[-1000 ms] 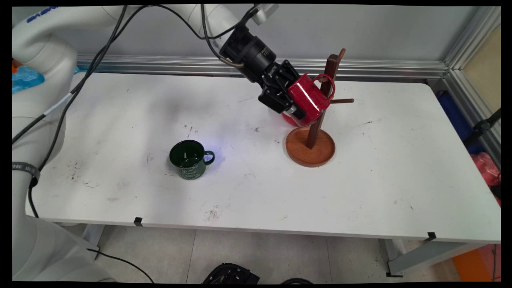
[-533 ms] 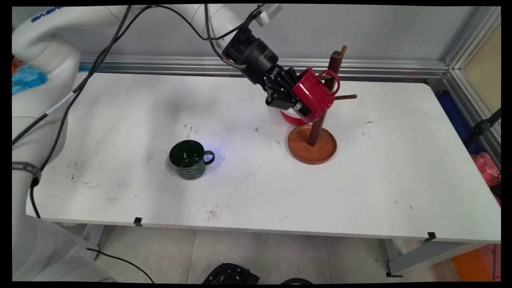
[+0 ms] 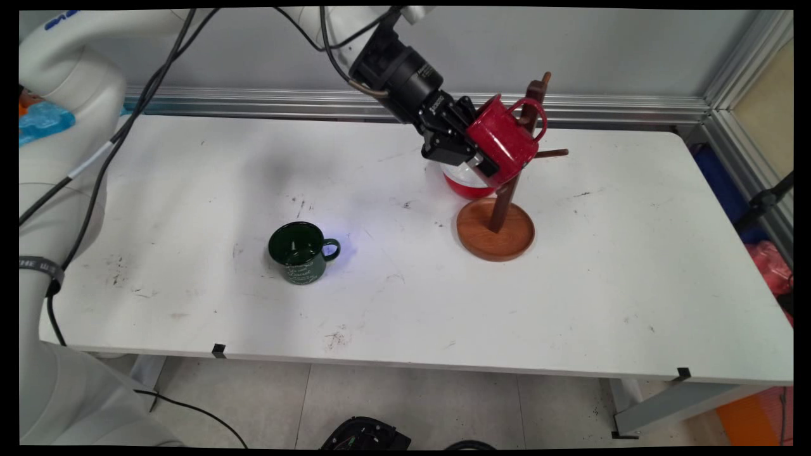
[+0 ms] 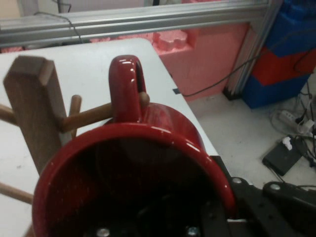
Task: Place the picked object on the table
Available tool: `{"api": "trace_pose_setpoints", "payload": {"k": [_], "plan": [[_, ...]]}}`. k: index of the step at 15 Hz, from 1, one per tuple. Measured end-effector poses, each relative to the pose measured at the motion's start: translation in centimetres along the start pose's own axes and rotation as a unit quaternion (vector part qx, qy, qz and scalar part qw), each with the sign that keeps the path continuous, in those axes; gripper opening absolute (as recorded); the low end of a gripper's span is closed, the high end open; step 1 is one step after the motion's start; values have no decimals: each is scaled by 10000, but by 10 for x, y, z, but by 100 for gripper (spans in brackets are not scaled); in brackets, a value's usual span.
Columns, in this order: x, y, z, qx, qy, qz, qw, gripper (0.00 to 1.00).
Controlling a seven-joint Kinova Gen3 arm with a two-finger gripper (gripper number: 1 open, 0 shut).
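Red mug, tilted, is gripped at its rim by the gripper jaws, its handle hooked over a peg of the wooden mug stand. Green mug is set on the bench, well left of the stand.

The red mug fills the hand view's bottom edge, hiding the rack's lower post.

Your white bench carried scuffs and dark marks across its top. A dark green mug stood upright left of centre, handle to the right. Well apart, a wooden mug stand rested on its round base, post tilted.
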Motion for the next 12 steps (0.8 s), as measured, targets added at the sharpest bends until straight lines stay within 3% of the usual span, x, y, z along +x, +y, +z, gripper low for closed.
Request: {"api": "trace_pose_setpoints", "payload": {"k": [12], "plan": [[18,58,-21,-133,-130,-41,9998,0]]}}
